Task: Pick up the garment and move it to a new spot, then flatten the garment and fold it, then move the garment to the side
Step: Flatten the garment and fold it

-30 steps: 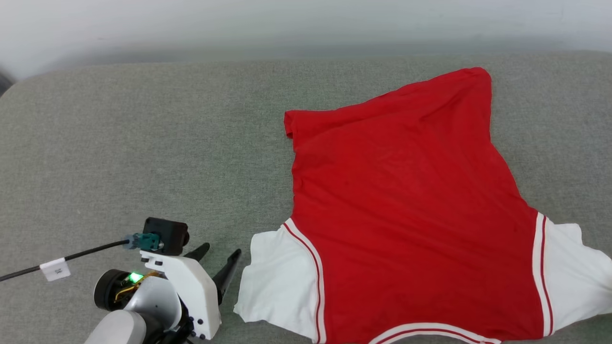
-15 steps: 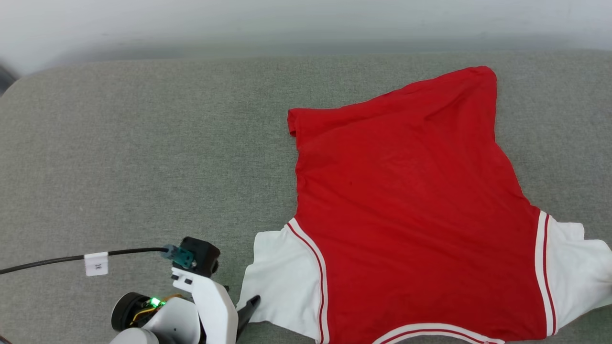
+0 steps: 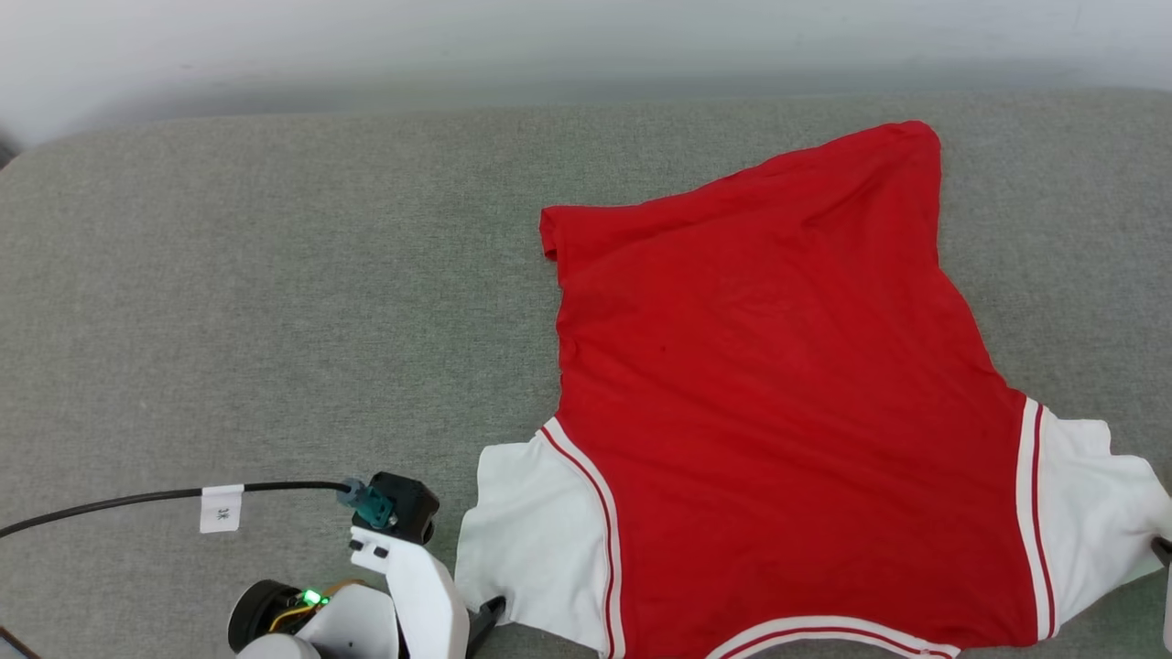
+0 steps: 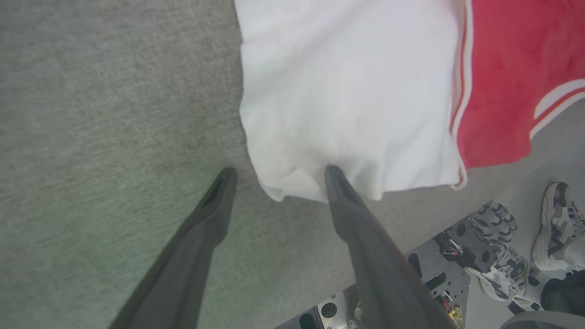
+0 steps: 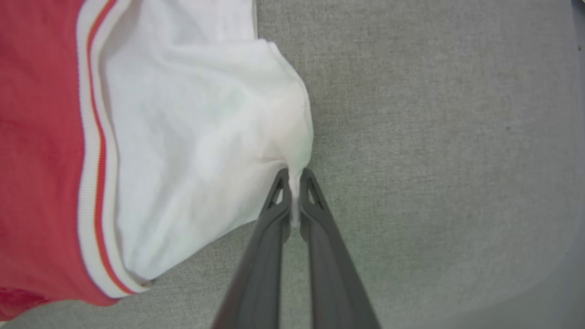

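Head view: one garment (image 3: 778, 394), two sleeves (image 3: 540, 540); left hand (image 4: 279, 172) spread, right hand (image 5: 295, 176) clamping garment.

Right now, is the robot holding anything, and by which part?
Yes: its right fingers pinch the shirt by the edge of one white sleeve. The left fingers are open at the other sleeve, gripping nothing.

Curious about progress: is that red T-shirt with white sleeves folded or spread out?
Spread out. The red T-shirt with white short sleeves lies flat on the grey fabric surface, both sleeves out sideways, body not doubled over.
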Robot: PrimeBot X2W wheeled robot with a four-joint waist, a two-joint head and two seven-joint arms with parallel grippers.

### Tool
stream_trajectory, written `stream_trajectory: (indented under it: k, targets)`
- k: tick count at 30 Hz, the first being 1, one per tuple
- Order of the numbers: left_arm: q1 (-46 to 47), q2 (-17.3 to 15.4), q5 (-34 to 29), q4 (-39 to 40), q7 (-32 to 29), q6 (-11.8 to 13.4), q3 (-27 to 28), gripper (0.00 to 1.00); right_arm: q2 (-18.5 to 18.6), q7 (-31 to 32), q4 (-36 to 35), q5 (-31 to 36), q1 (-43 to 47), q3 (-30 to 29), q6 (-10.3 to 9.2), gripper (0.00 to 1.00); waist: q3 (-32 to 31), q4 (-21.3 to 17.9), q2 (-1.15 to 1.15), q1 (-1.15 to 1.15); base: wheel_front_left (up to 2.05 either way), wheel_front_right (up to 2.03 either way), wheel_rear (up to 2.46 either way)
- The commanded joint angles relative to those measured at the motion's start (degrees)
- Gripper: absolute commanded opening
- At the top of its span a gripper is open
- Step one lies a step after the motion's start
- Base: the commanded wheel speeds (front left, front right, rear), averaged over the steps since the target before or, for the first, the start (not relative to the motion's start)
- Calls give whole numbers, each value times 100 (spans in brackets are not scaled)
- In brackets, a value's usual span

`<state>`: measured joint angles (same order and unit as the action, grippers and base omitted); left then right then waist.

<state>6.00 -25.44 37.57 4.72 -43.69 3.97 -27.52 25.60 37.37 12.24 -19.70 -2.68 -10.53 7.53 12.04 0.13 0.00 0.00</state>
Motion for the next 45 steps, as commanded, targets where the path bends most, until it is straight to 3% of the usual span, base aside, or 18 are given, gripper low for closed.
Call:
stream_trajectory:
  k: [1,8,9,10,20,30,36,45]
  targets:
    - [59,19,-33,-91,42,-11,-25,100,42,-19,8,-53,-86,33,-9,0,8,-21,0,0,0,0,0]
    - [72,159,119,-359,20,-80,-95,99,70,-62,16,-106,-94,73,-9,0,27,-58,0,0,0,0,0]
    - [59,167,138,-481,-59,-110,-172,16,61,-72,22,-117,-71,92,-9,0,33,-58,0,0,0,0,0]
    - [53,180,175,-500,-80,-146,-195,0,52,-76,27,-124,-57,98,-9,0,33,-55,0,0,0,0,0]
    - [247,36,239,-365,80,-390,-112,0,129,-297,32,-262,18,113,-9,0,-84,43,0,0,0,0,0]
    - [1366,512,944,156,410,-363,686,0,386,-836,-243,-1104,-597,39,-8,0,-411,193,0,0,0,0,0]
    - [2662,998,1212,-178,1190,-409,1374,0,591,-869,-279,-1692,-1583,273,-7,0,-509,145,0,0,0,0,0]
    - [4845,1381,695,-1737,2670,-636,1778,0,685,-1419,204,-1987,-3693,1121,-7,0,-684,75,0,0,0,0,0]
